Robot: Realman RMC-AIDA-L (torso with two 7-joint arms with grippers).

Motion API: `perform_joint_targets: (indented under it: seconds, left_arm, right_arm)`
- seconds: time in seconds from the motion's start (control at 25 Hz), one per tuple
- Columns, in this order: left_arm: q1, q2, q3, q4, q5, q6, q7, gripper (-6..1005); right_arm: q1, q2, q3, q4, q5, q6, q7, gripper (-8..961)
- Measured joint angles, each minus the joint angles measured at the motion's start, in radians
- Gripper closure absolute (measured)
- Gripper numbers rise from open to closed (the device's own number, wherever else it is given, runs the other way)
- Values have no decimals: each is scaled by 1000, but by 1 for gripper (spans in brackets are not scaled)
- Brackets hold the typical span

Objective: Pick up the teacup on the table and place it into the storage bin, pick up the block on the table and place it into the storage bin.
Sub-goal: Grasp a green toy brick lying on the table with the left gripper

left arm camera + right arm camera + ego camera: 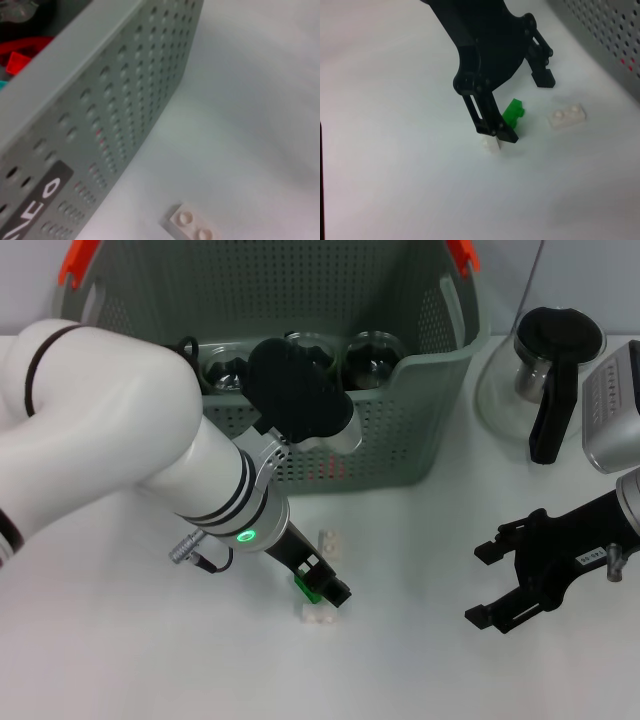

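**Left gripper down among the blocks at six o'clock of the bin**

On the white table (120, 660), just at six o'clock of the storage bin (420, 430), our left gripper (322, 582) reaches down among three small blocks. From the right wrist camera we see its black fingers (492, 120) spread apart, with the green block (514, 113) between them. One fingertip stands at the green block's near side, right above a small white block (491, 144); the other fingertip hangs farther off, well clear of the green piece. We cannot tell whether either finger actually touches the green block, and the jaws are not closed on it.

A second, flat white block (567, 116) with two studs lies just beside the green one, toward the bin wall; the left wrist camera shows it (191, 226) near the perforated side that carries the black label (30, 207).

Our right gripper (505, 585) hangs over the table at about four o'clock of the bin, well apart from the blocks, its fingers wide open and holding nothing.

Inside the grey-green bin, along its near wall, we see glass teacups (372, 355) side by side, partly hidden by the left arm. Through the wall holes and over the rim something red (22, 52) shows inside; we cannot tell what it is. Orange handle pieces (78, 260) sit on the bin's top corners.

At three o'clock of the bin a glass pot (555, 365) with a black lid and handle stands on the table.
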Motion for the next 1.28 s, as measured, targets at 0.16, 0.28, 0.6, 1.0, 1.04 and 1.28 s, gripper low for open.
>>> perform_joint_targets:
  seconds: [0.16, 0.28, 0.6, 1.0, 1.04, 1.28]
  left_arm:
    - [0, 0, 9, -7, 18, -15, 0, 116]
    - [1, 0, 17, -11, 28, -20, 0, 117]
    - [4, 1, 22, -7, 42, -13, 11, 121]
    - [7, 1, 23, 0, 42, 15, 37, 126]
    - [7, 1, 22, 1, 41, 16, 38, 126]
    - [7, 0, 22, 3, 41, 20, 39, 129]
  right_arm:
    - [0, 0, 0, 1, 1, 0, 0, 8]
    - [0, 0, 0, 2, 0, 0, 0, 8]
    - [4, 0, 0, 10, 1, 8, 0, 8]
    - [6, 0, 0, 11, -2, 11, 1, 8]
    - [6, 0, 0, 11, -2, 11, 1, 8]
    - [7, 0, 0, 12, 0, 11, 0, 8]
